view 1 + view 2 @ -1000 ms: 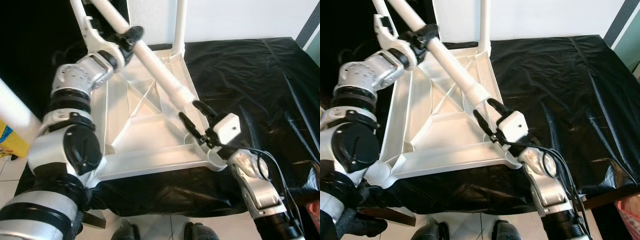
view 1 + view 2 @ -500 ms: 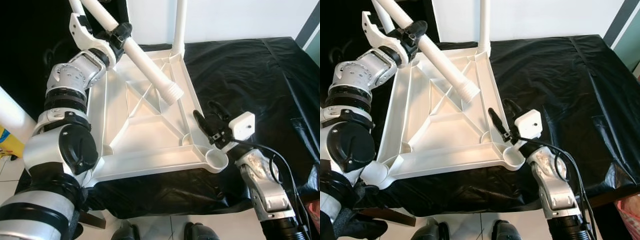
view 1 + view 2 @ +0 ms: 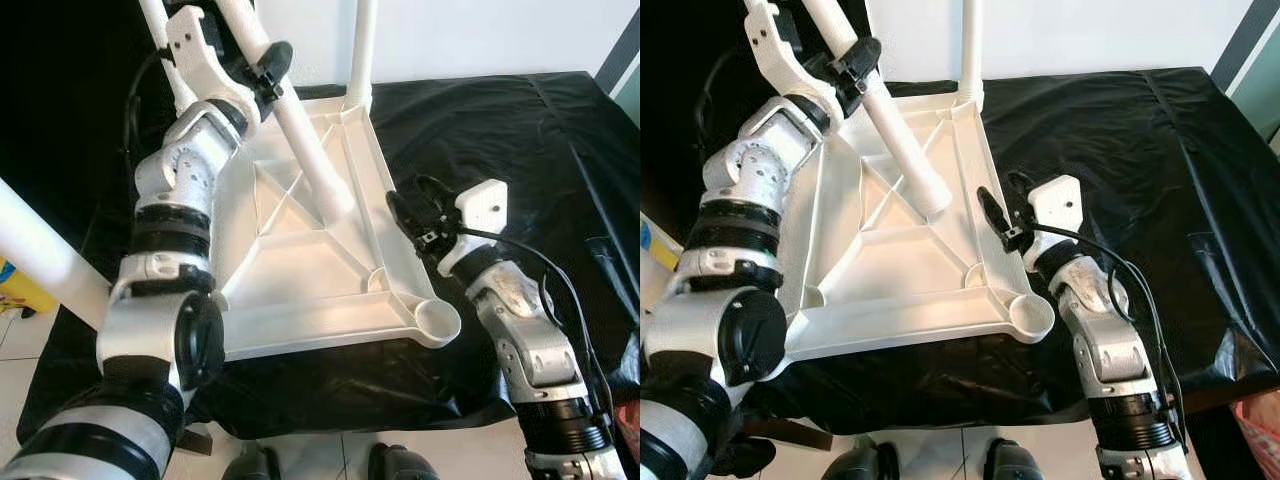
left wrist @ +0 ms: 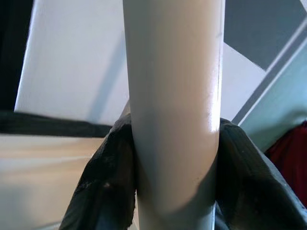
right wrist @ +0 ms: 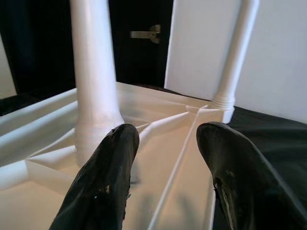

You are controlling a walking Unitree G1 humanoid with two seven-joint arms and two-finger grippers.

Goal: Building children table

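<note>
The white table top (image 3: 300,300) lies upside down on a black cloth. My left gripper (image 3: 268,70) is shut on a loose white leg (image 3: 310,150), seen close up as leg (image 4: 172,96) between the black fingers (image 4: 105,182). The leg is tilted, its ribbed lower end hanging over the middle of the underside. My right gripper (image 3: 415,215) stands open beside the table top's right edge, holding nothing; in the right wrist view the gripper (image 5: 165,143) faces that leg end (image 5: 93,72). The near right corner socket (image 3: 437,322) holds nothing.
A fitted leg (image 3: 360,50) stands upright in the far right corner. Another white leg (image 3: 40,250) rises at the left. Black cloth (image 3: 520,130) spreads to the right. A yellow object (image 3: 15,285) sits on the tiled floor at the left.
My right gripper let go of the leg's lower end and drew back to the right edge. My left arm swung the leg steeper, bringing its end from over the table top's right side to mid-table.
</note>
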